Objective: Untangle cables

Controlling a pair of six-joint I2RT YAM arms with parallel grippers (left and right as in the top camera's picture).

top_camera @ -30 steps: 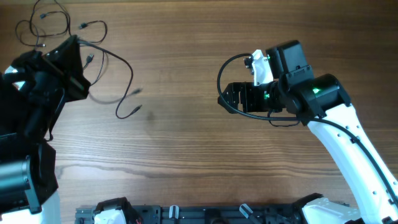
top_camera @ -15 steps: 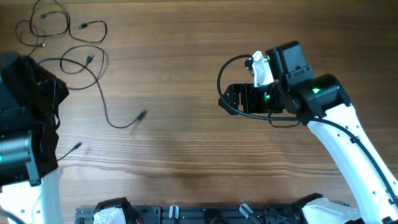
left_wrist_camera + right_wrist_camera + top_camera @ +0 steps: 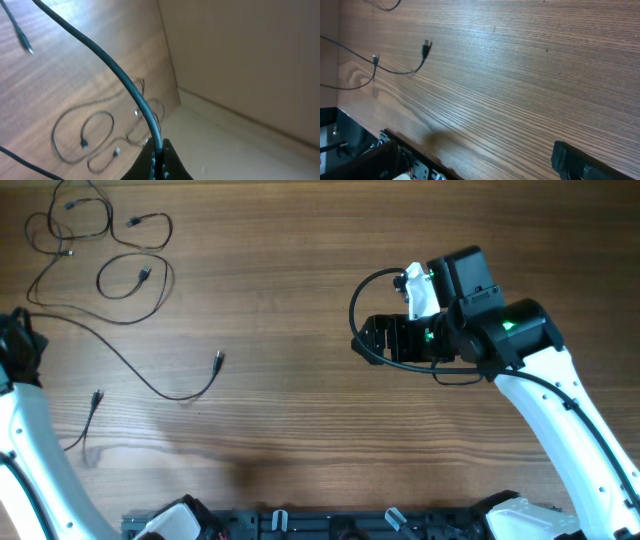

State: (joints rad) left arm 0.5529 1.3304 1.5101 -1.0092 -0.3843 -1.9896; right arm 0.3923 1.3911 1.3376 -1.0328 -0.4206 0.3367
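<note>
Several thin black cables (image 3: 100, 230) lie coiled at the table's far left corner. One loose strand (image 3: 150, 385) runs from the left edge across the wood to a plug end (image 3: 218, 360). A second plug end (image 3: 97, 395) lies nearer the front left. My left gripper (image 3: 159, 152) is shut on this black cable (image 3: 115, 75) and holds it off the table's left edge; the coils (image 3: 95, 135) show below it. In the overhead view both arms show. My right gripper (image 3: 362, 337) is open and empty over mid-table. The plug ends (image 3: 426, 46) show in the right wrist view.
A black fixture rail (image 3: 300, 525) runs along the table's front edge. The right arm's own thick black cord (image 3: 365, 290) loops beside its wrist. The table's left edge (image 3: 170, 75) drops to a pale floor.
My left arm has drawn back to the left edge with the cable in its jaws. The strand has pulled out of the coils and straightened, and its plug ends have slid left.
</note>
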